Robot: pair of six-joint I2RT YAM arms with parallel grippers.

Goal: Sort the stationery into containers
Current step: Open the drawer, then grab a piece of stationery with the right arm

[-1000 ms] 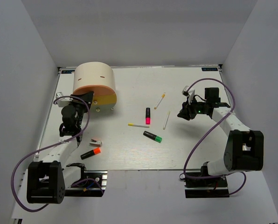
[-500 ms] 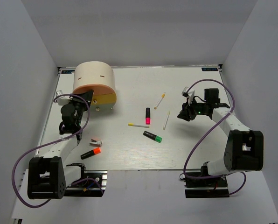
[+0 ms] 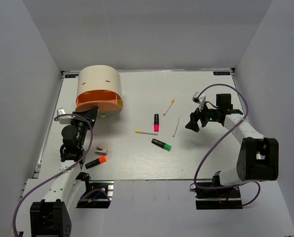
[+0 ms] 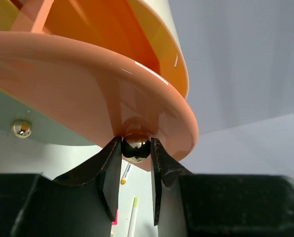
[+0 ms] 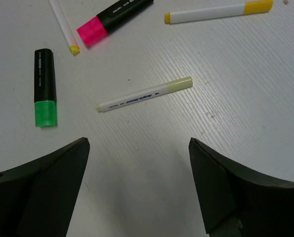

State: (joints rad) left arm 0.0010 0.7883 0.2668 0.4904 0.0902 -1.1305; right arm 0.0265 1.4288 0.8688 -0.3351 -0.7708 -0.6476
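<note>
Top external view, nearest items first: at the front left of the white table [image 3: 211, 158], an orange-ended marker [image 3: 96, 162] lies just beside the left arm. The small grey-and-pink piece [image 3: 101, 149] lies a little beyond it, the two apart. Toward the centre, a green-ended marker [image 3: 161, 144] lies flat on the surface. Beyond it are the left pen [image 3: 146, 132], white with a yellow tip, and the pink-ended marker [image 3: 156, 122], near each other; contact cannot be determined. The right pen [image 3: 176, 127] lies between the pink-ended marker and the right gripper [image 3: 191, 124]. Right wrist view shows this gripper's fingers [image 5: 43, 192] spread wide and grasping nothing, with the right pen on the table ahead of the gap. Farther back, the far pen [image 3: 169, 106] lies close to the pink-ended marker. On the left side, the left gripper [image 3: 92, 111] is at the front of the cream box [image 3: 98, 81], which stands at the far left of the table. The orange drawer [image 3: 100, 101] projects forward of the cream shell, above the yellow drawer [image 3: 116, 105]. Left wrist view shows the left fingers [image 4: 110, 170] clenched on the metal knob [image 4: 135, 148] at the orange drawer's rim, one finger on each side of it. A second knob [image 4: 21, 128] sits on the panel below, untouched. All the stationery lies on the table, none of it in a drawer.
</note>
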